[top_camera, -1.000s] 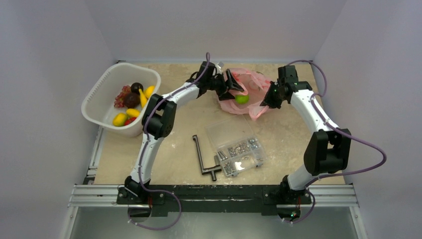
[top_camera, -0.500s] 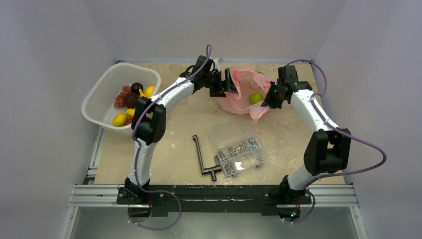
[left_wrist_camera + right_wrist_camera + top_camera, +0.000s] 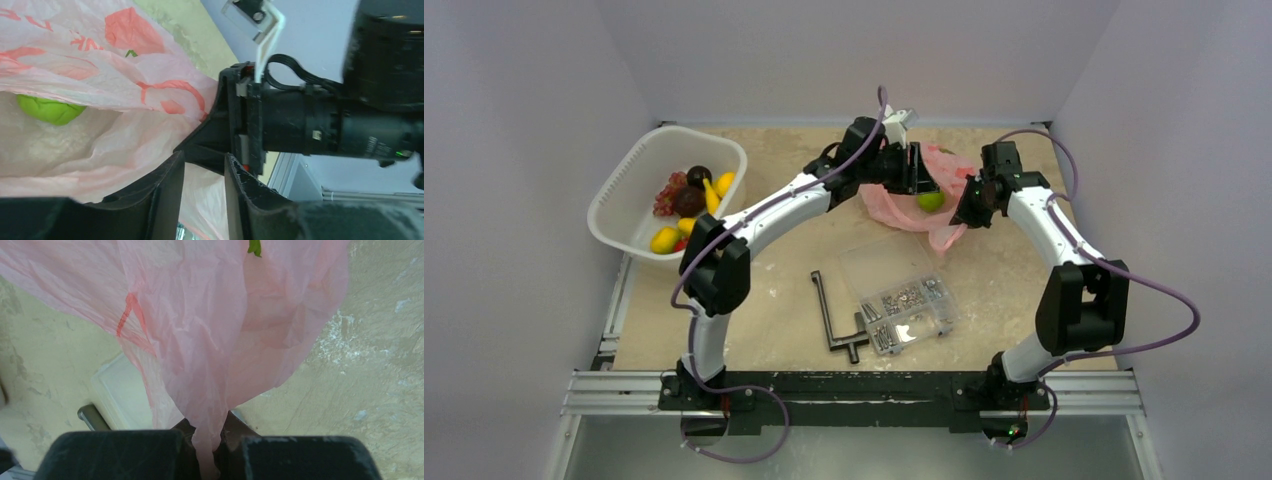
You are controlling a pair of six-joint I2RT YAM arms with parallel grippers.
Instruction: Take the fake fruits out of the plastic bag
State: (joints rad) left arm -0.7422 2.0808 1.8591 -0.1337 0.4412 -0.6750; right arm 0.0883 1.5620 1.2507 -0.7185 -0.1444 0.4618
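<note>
The pink plastic bag [image 3: 947,170] lies at the back of the table with one green lime [image 3: 930,200] showing in its mouth. My left gripper [image 3: 916,168] hangs at the bag's left rim, well above the lime. In the left wrist view its jaws [image 3: 204,165] stand a narrow gap apart with bag film [image 3: 100,145] seen between them, and the lime [image 3: 50,109] rests inside to the left. My right gripper [image 3: 967,208] is shut on a bunched strip of the bag [image 3: 210,330]; the pinch [image 3: 210,440] is plain. Other fake fruits [image 3: 689,205] lie in the white basket.
The white basket [image 3: 614,195] stands at the back left. A clear compartment box [image 3: 904,300] with screws and a black T-shaped tool [image 3: 836,320] lie mid-table. The rear wall is close behind the bag.
My left arm has stretched right and risen, bringing its gripper from the bag's left side over the rim. Its jaws have narrowed a lot. The right gripper keeps its hold.
</note>
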